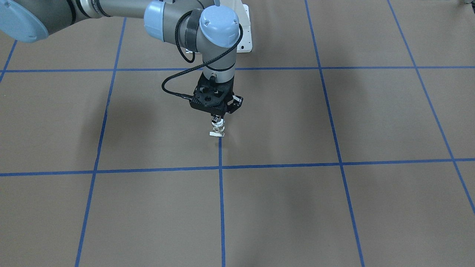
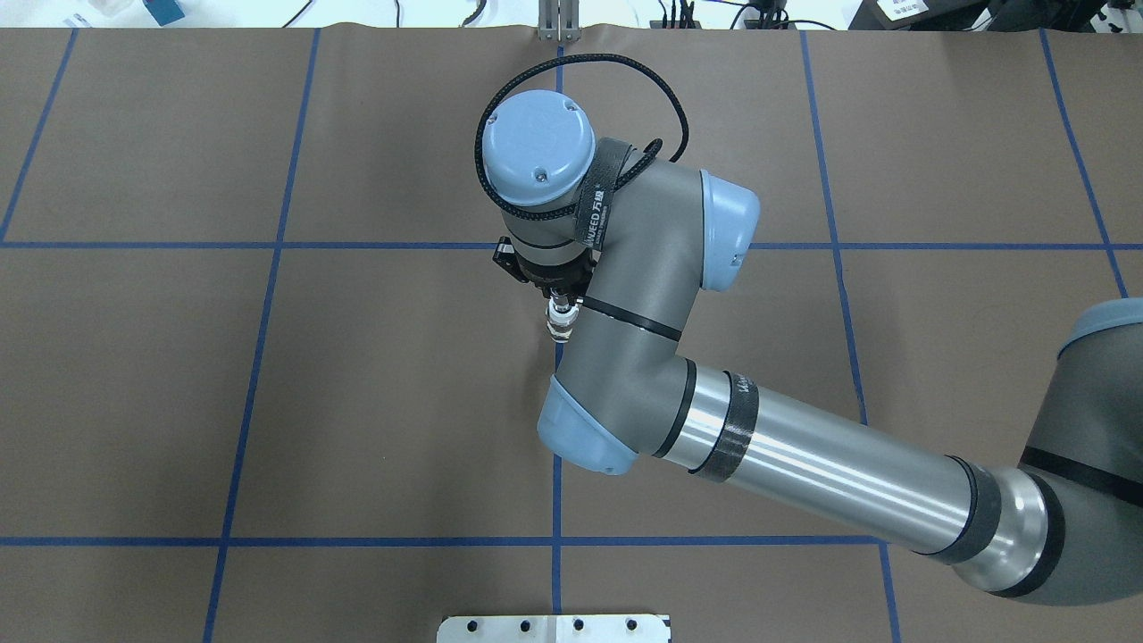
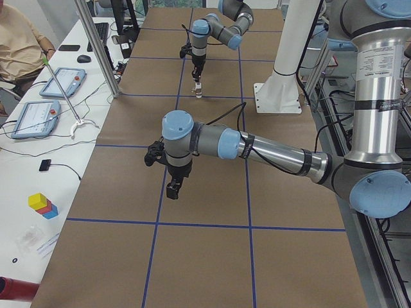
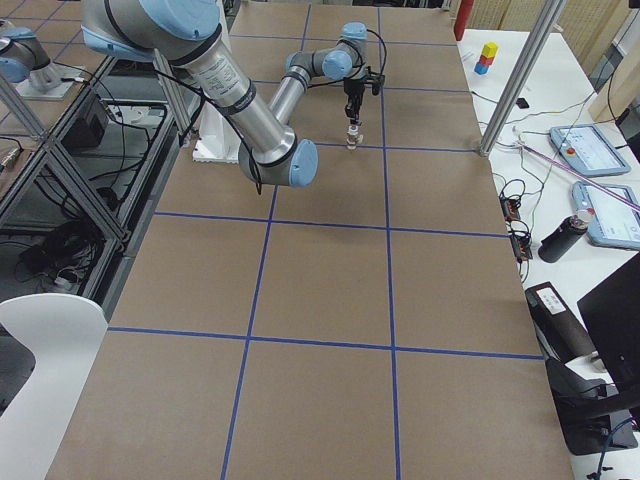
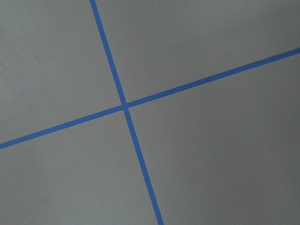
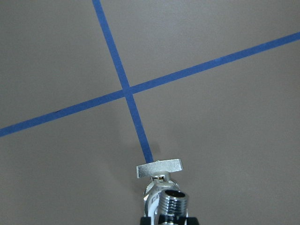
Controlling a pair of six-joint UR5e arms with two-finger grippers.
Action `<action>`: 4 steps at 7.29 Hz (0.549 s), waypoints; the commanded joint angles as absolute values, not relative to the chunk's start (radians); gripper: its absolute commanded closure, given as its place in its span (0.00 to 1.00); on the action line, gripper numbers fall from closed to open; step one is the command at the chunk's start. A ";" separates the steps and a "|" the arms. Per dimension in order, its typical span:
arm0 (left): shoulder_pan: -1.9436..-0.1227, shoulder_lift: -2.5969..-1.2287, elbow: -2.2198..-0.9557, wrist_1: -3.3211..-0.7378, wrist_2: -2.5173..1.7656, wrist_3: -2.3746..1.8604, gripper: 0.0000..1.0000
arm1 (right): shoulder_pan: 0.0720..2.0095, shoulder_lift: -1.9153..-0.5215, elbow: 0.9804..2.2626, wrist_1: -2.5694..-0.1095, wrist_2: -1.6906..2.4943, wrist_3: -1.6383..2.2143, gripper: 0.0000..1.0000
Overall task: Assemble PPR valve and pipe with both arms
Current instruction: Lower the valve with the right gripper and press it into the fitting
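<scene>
My right gripper [image 1: 216,119] points straight down and is shut on the upper end of the PPR valve [image 1: 218,128]. The valve's flat white tab [image 6: 159,167] is lowest, at or just above the brown table, over a blue tape line. In the right wrist view a chrome threaded open end [image 6: 172,202] sits beside a white ring, right at my fingers. I cannot tell whether it is the pipe or part of the valve. The valve also shows in the overhead view [image 2: 560,323]. My left gripper [image 3: 173,188] hangs over bare table, far from the valve. I cannot tell whether it is open or shut.
Blue tape lines [image 1: 220,167] split the brown table into squares. The white pedestal base [image 1: 245,33] stands behind the right gripper. Operator desks with tablets [image 3: 38,112] run along the table's far side. The left wrist view shows only a tape crossing [image 5: 124,106].
</scene>
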State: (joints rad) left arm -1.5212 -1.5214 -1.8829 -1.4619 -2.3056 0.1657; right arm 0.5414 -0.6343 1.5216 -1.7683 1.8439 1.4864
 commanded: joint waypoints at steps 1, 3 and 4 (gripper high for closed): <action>-1.520 -1.508 -1.887 -1.463 -2.306 0.166 0.00 | 0.540 -0.637 1.522 -1.766 1.844 1.486 1.00; -1.520 -1.508 -1.882 -1.474 -2.306 0.166 0.00 | 0.538 -0.640 1.522 -1.763 1.844 1.485 1.00; -1.520 -1.508 -1.881 -1.474 -2.306 0.166 0.00 | 0.538 -0.641 1.523 -1.763 1.845 1.485 1.00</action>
